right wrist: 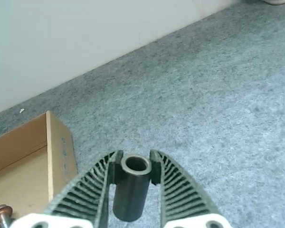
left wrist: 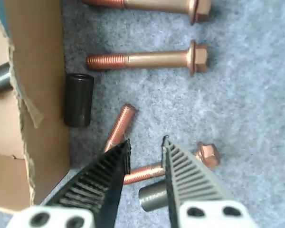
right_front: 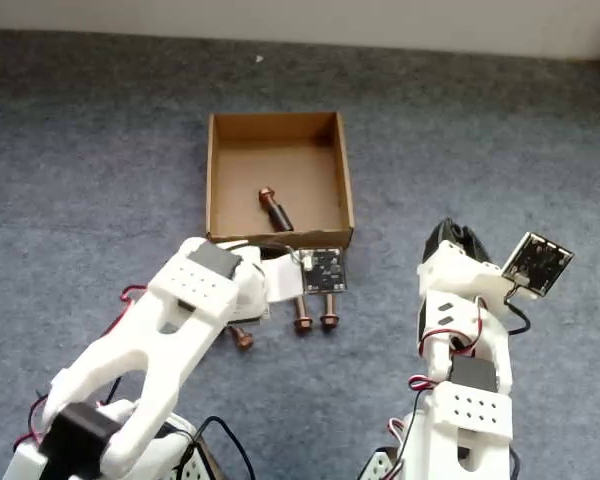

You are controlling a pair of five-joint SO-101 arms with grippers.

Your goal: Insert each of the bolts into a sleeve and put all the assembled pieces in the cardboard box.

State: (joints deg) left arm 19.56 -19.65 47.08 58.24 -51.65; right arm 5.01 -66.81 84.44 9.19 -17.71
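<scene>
The cardboard box (right_front: 213, 180) holds one bolt with a dark sleeve on it (right_front: 275, 210). Just in front of the box lie several loose copper bolts (right_front: 302, 315), (right_front: 329, 312), (right_front: 242, 338). My left gripper (left wrist: 146, 142) hangs open with a narrow gap right above them, over one bolt (left wrist: 145, 172) and beside an angled one (left wrist: 118, 127). A grey sleeve (left wrist: 151, 197) lies under its fingers. A black sleeve (left wrist: 78, 99) rests against the box wall (left wrist: 38, 95). My right gripper (right wrist: 135, 155) is shut on a dark sleeve (right wrist: 130, 190), held upright off to the right of the box (right wrist: 57, 156).
Two more bolts (left wrist: 147, 59), (left wrist: 147, 4) lie parallel on the grey carpet. The left arm (right_front: 170, 330) stretches in from the lower left, the right arm (right_front: 465, 330) from the lower right. Open carpet lies around the box and to its right.
</scene>
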